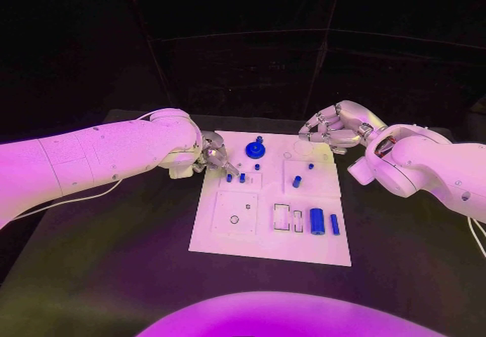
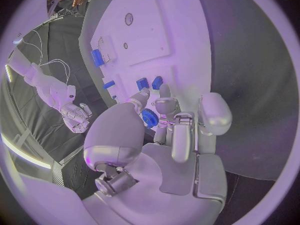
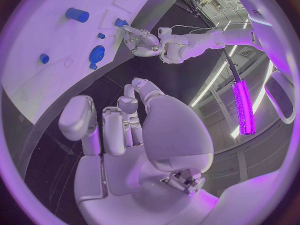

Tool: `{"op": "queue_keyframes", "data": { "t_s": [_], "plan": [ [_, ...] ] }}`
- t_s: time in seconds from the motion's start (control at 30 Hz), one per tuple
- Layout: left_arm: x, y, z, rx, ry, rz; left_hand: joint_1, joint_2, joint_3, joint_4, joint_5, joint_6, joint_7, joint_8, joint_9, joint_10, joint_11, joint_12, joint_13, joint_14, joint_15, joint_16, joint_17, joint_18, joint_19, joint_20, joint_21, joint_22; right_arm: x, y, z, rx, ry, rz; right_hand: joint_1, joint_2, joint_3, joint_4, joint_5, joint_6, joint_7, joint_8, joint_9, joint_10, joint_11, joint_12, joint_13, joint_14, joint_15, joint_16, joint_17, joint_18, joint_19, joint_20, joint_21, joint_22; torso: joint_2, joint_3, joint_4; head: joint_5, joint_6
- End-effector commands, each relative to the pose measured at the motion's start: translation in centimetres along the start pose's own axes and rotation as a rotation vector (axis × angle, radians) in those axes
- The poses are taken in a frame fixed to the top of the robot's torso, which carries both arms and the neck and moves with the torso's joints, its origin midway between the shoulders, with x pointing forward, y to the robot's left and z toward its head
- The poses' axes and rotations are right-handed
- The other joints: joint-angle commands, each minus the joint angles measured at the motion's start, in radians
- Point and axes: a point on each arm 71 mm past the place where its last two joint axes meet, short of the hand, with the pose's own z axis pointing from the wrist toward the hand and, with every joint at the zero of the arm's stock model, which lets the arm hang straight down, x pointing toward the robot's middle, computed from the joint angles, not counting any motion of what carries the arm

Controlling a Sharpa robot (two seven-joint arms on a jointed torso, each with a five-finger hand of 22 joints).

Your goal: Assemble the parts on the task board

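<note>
The white task board (image 1: 231,232) lies in the middle of the black table (image 1: 101,267), its long axis running from the robot's edge to the far edge. Near the board's near right corner a blue cylinder (image 1: 317,221) and a thinner blue rod (image 1: 334,225) lie side by side, both lengthwise along the board. A round blue part (image 1: 255,149) lies flat near the far edge, with small blue pegs (image 1: 297,181) upright behind mid-board. The left hand (image 1: 213,156) hovers at the board's far left edge, fingers loosely curled with nothing in them. The right hand (image 1: 329,129) hangs over the far right corner, fingers curled in, holding nothing.
</note>
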Motion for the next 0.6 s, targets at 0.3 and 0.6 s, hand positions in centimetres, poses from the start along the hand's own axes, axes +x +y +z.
{"op": "queue_keyframes", "data": {
  "t_s": [0.3,0.6],
  "plan": [
    [-2.2,-1.1,-1.2,0.262,-0.207,-0.204,0.119,0.005,-0.037,-0.036,0.004,-0.136,0.068,-0.076,-0.043,-0.236,0.064,-0.221,-0.265,-0.009,0.037,-0.178,-0.090,0.063,-0.193,0.027,-0.375,-0.391,-0.1,0.1,0.1,-0.012,0.003,-0.002,0.004,-0.007,0.005,0.000,0.003,-0.008,-0.001,0.004,0.000,-0.003,0.004,-0.001,-0.001,0.054,0.000,-0.003,0.035,0.014,0.000,0.002,-0.005,-0.001,0.000,0.0009,0.0000,-0.008,0.010],
    [-2.6,-4.2,-1.5,0.589,-0.369,-0.139,0.370,-0.028,0.098,-0.198,0.003,-0.173,0.128,-0.229,-0.190,-0.403,0.126,-0.477,-0.440,-0.247,0.095,-0.494,-0.526,0.066,-0.284,0.079,-0.509,-0.471,0.0,0.2,0.2,-0.014,0.002,-0.002,0.004,-0.009,0.008,0.002,0.003,-0.014,0.001,0.001,-0.001,-0.004,0.005,-0.001,-0.002,0.054,0.001,-0.004,0.034,0.014,0.000,0.002,-0.005,-0.001,0.001,0.0001,-0.0016,-0.013,0.018]
  ]
}}
